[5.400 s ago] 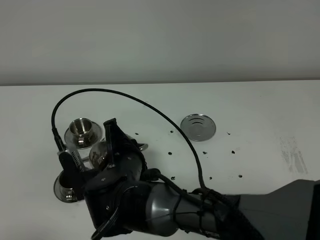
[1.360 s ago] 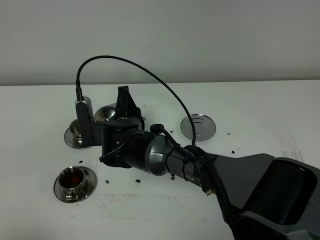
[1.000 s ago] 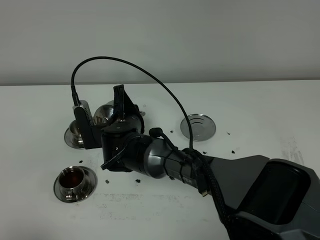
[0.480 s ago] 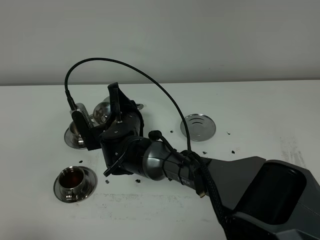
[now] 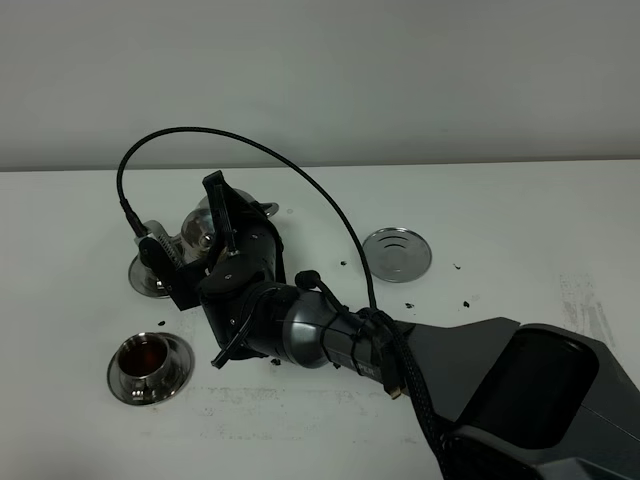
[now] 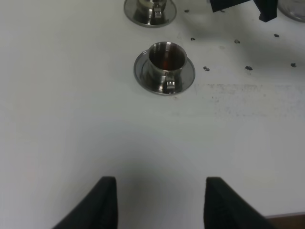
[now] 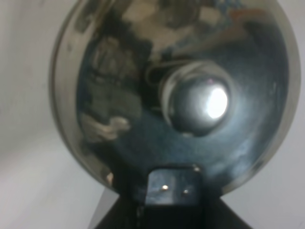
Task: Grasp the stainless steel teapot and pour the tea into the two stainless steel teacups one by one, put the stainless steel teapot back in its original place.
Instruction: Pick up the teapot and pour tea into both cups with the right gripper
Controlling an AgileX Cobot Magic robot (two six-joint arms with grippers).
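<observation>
My right gripper reaches across to the left and is shut on the stainless steel teapot, which it holds tilted over the far teacup. That cup and its saucer are mostly hidden behind the wrist. The right wrist view is filled by the teapot's knobbed lid. The near teacup stands on its saucer with brown tea in it; it also shows in the left wrist view. The round ridged coaster lies bare to the right. My left gripper is open and empty, well above the table in front of the near cup.
Small dark specks are scattered on the white table between the cups and the coaster. The right arm's black cable arcs above the teapot. A grey wall stands behind the table.
The right wrist has rolled further to the left, tipping the teapot more toward the far cup. The near cup, filled with tea, has not moved.
</observation>
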